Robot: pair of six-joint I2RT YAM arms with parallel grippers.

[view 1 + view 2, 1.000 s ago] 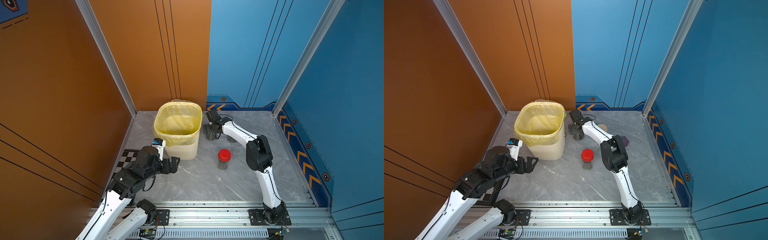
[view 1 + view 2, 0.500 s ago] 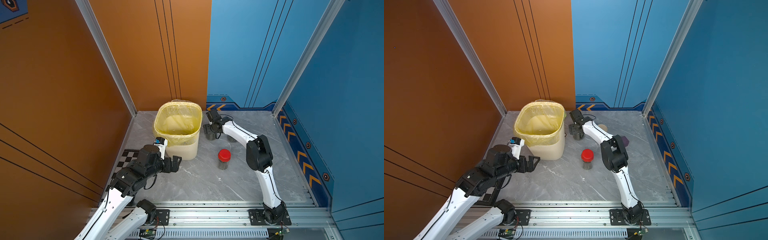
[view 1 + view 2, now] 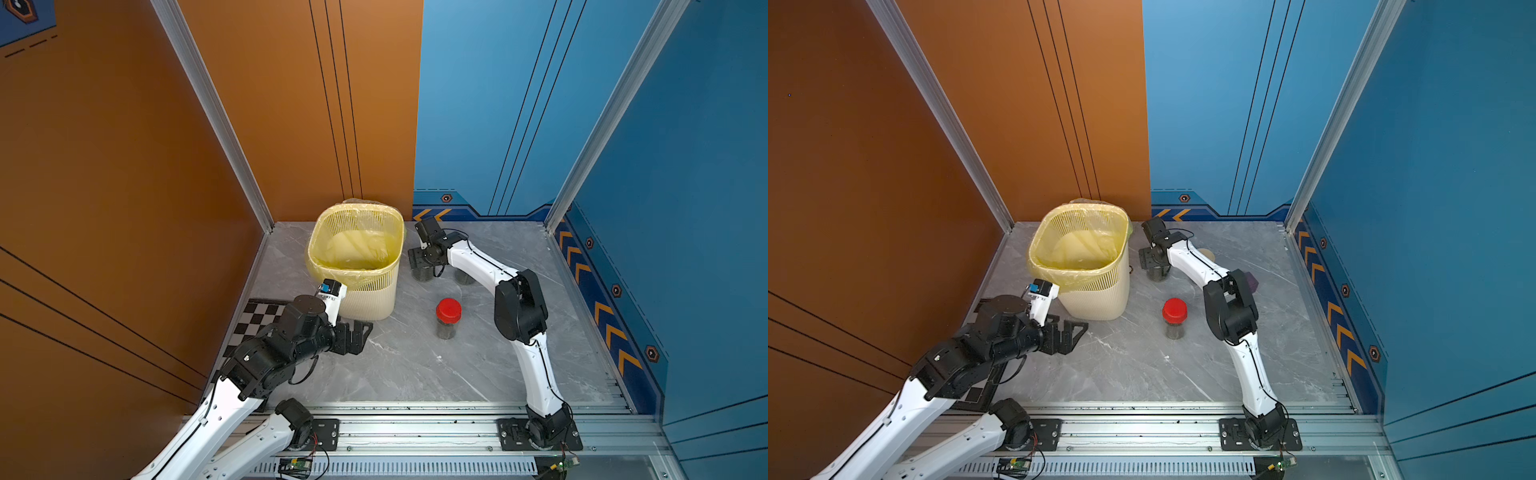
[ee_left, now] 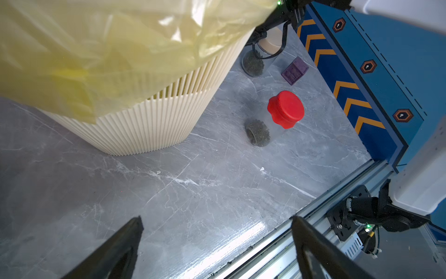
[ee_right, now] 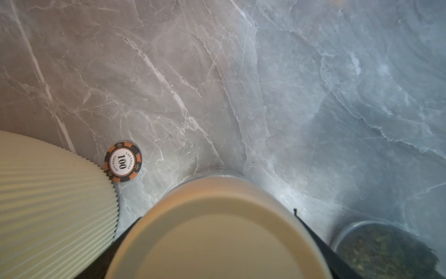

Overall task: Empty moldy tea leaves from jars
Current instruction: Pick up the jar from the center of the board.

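The right gripper [image 3: 420,261] is down over a jar [image 3: 423,274] that stands just beside the bin [image 3: 374,301]. Its jaws press on both sides of the beige lid [image 5: 217,241]. A second jar [image 3: 463,277] stands close by, partly hidden by the arm. The red-lidded jar [image 3: 448,319] stands upright, apart from them on the surface [image 3: 415,370], with tea leaves [image 4: 257,130] in its bottom. The left gripper [image 3: 358,336] hangs wide open and empty high in front of the bin.
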